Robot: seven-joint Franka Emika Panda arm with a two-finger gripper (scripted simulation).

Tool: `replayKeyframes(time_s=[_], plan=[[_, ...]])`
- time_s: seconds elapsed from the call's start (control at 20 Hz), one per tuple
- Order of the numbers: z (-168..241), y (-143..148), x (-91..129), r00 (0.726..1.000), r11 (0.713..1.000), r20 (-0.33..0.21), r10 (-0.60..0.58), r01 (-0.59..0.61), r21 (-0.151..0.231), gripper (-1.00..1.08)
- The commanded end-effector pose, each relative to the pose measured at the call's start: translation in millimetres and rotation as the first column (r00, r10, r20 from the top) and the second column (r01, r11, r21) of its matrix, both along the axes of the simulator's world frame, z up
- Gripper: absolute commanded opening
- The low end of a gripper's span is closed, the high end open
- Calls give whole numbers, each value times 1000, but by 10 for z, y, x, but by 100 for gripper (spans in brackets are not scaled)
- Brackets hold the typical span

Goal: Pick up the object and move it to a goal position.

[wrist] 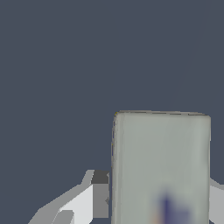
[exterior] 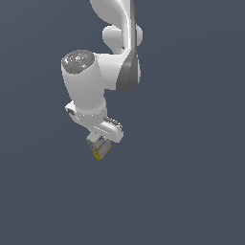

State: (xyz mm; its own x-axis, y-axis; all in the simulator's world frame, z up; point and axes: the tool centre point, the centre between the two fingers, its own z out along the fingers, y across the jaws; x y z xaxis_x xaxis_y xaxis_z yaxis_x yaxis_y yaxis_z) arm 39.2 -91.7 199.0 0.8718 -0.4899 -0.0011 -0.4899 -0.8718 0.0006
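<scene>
Wrist view shows a Panda gripper [wrist: 159,199] clamped on the box [wrist: 161,168], one finger [wrist: 99,194] pressed to the box's near flank and the tip of the other just showing past its far edge, the pale grey face with its faint bluish mark filling the space between them. Exterior view, read from its left, finds the white arm [exterior: 88,91] bent down from above, then the gripper [exterior: 99,143] below the wrist, with the box [exterior: 99,149] hanging from it, yellow trim at the lower end, tilted and seemingly clear of the floor [exterior: 191,201], though no shadow settles that. The step in hand looks to be the carry: the grasp made, the load on its way to a goal that neither view marks. Doing it well probably means keeping the squeeze steady and the wrist attitude fixed, since the box sticks out well beyond the fingers and a jolt or hard swing could pivot it in the pads. Around the box lies only a flat, uniform slate-blue floor, with no walls, furniture or other things in sight.
</scene>
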Motion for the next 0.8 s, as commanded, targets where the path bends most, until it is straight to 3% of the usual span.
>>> replayKeyframes(time_s=[0.0,0.35,0.75], plan=[[194,-83,27,1000,1000,1,0,0,0,-100],[618,-267,100,1000,1000,1,0,0,0,-100],[770,-335,134,1000,1000,1,0,0,0,-100]])
